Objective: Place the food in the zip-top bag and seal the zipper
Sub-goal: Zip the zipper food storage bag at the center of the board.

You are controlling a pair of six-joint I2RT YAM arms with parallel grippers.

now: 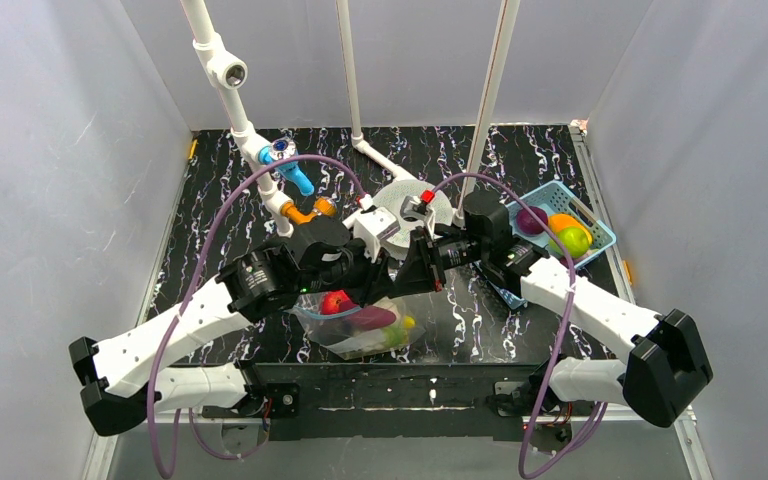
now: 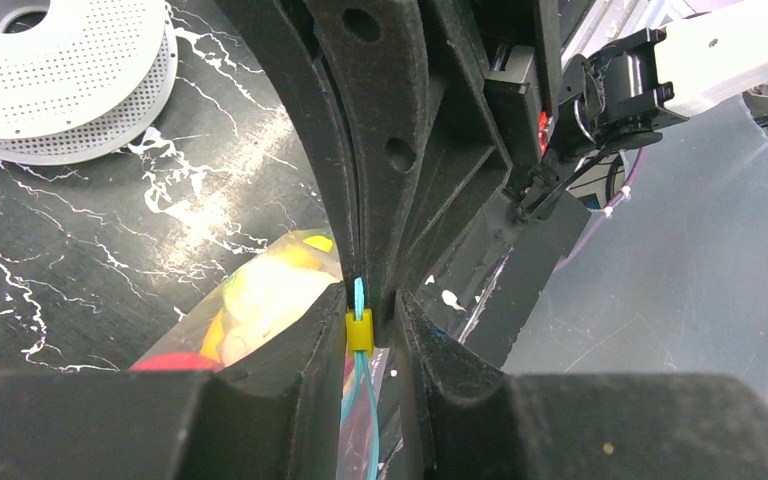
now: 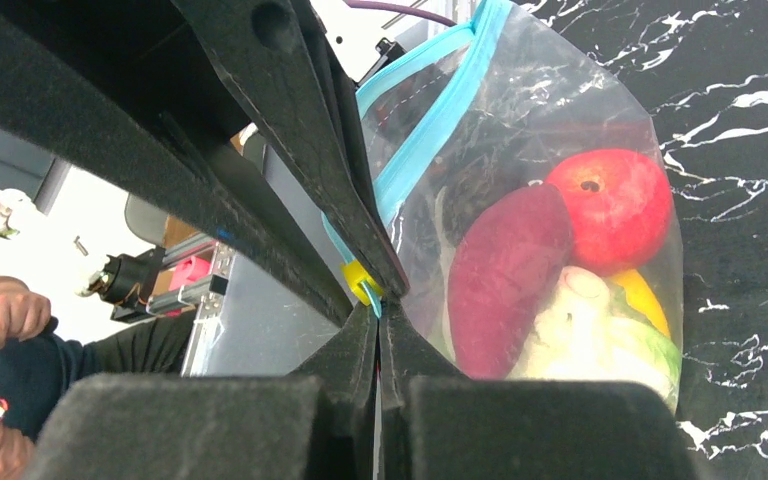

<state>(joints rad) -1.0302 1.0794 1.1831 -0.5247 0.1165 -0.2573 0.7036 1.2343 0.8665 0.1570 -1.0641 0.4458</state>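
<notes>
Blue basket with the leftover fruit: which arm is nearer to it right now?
Right. The right arm runs just beside the basket, with the right gripper pinching the zipper. The left arm and left gripper sit beyond the bag, farther from it.

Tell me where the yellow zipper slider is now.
Left wrist view, centre: the yellow slider sits on the teal zipper between the left gripper's fingers, just below the right gripper.

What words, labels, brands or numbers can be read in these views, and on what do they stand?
None can be read.
The zip-top bag, its teal zipper and the yellow slider carry no print.
The light-blue basket and white perforated spool show no lettering.
Any marking on the arms is too small to tell.
</notes>
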